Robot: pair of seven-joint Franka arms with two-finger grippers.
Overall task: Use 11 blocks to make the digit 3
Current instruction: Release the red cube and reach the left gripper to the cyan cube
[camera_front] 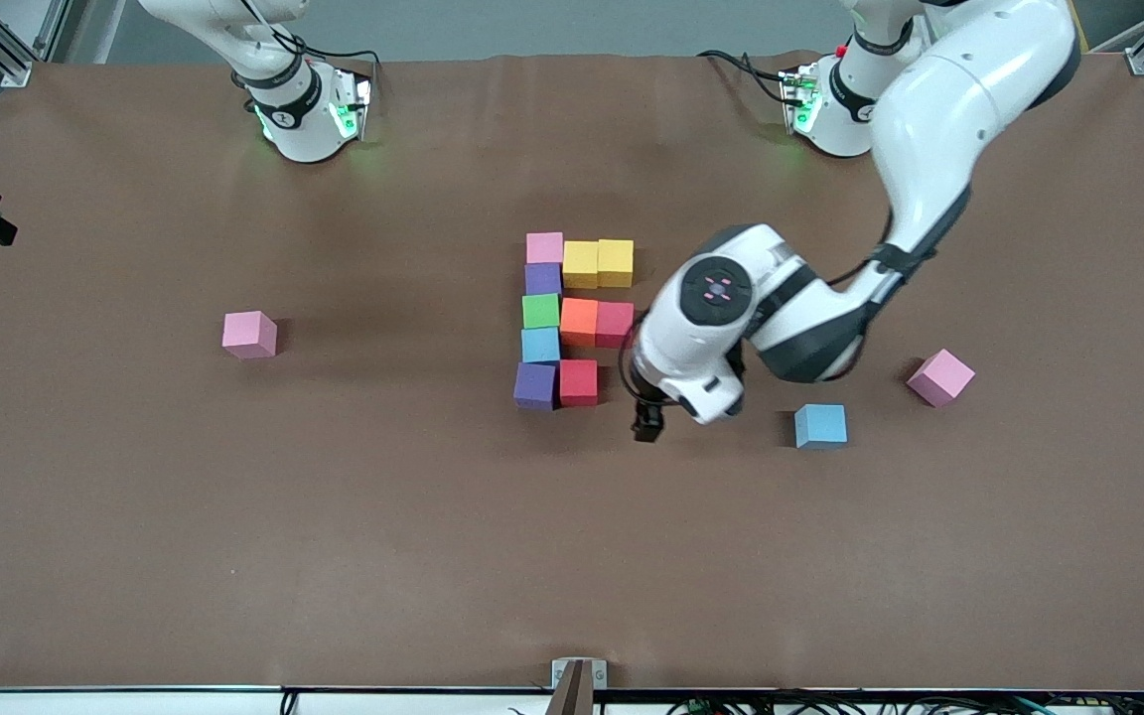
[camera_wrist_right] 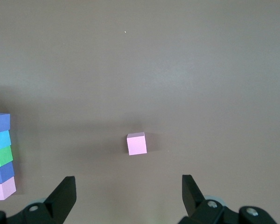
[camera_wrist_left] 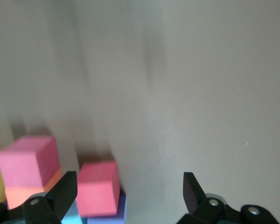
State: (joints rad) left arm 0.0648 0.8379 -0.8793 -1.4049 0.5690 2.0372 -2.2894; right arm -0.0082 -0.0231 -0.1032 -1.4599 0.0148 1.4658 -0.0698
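Taking the half-built digit 3 (camera_front: 572, 320) at mid-table as the landmark, the first thing toward the right arm's end is a lone pink block (camera_front: 249, 334), well apart from the figure; the right gripper (camera_wrist_right: 128, 198) hangs over the table with its jaws wide and empty, looking down at that cube while its arm waits. The figure itself has ten cubes: a spine of pink, purple, green, light blue and purple, a top bar of two yellows, a middle bar of orange and red, and a bottom bar with only one red block (camera_front: 578, 382), so one place looks unfilled. Just beside that gap, the left gripper (camera_front: 647, 425) is well above the table, jaws spread and holding nothing. Toward the left arm's end lie a light blue block (camera_front: 820, 426) near the figure and a tilted pink block (camera_front: 940, 377) past it. These look like light, soft foam with matte faces, probably grippy; pinch two opposite flat sides gently, squared to the cube.
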